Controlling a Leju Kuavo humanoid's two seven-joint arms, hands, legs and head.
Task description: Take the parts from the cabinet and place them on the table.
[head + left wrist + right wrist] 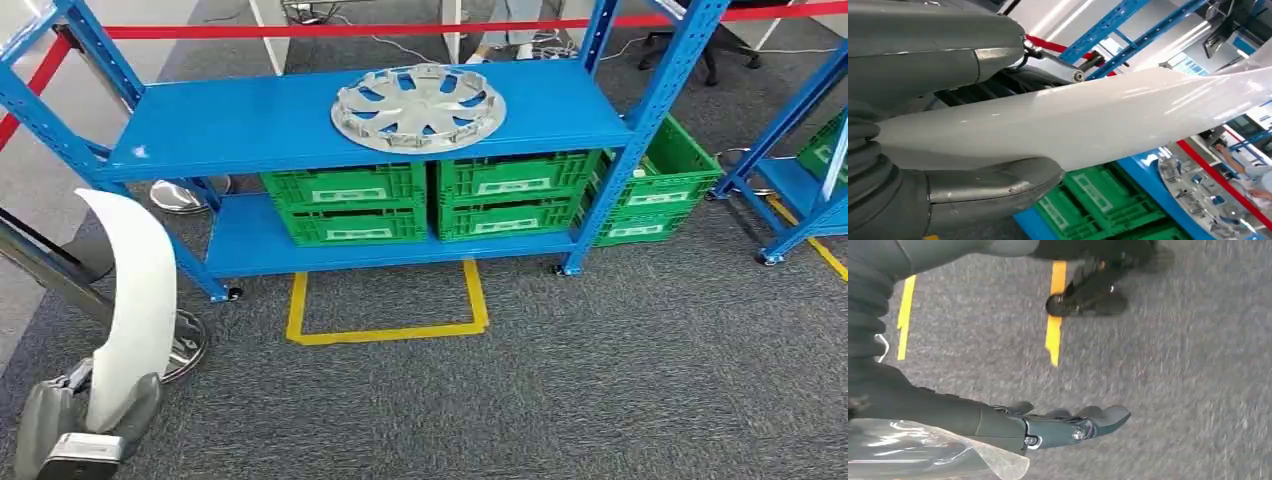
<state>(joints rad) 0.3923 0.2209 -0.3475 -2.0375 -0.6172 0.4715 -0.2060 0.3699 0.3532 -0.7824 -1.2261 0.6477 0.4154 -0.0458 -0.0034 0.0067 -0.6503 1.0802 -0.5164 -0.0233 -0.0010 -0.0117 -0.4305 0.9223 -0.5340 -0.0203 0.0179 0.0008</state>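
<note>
Low at the robot's left side, the left hand grips the lower end of a curved white panel that rises upright, the right hand hangs over the grey carpet with fingers extended and empty, and beyond, a silver wheel cover lies flat on the blue rack top shelf.

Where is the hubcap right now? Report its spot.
In the head view, the hubcap lies flat on the top shelf of the blue rack, right of centre, above the green crates.
</note>
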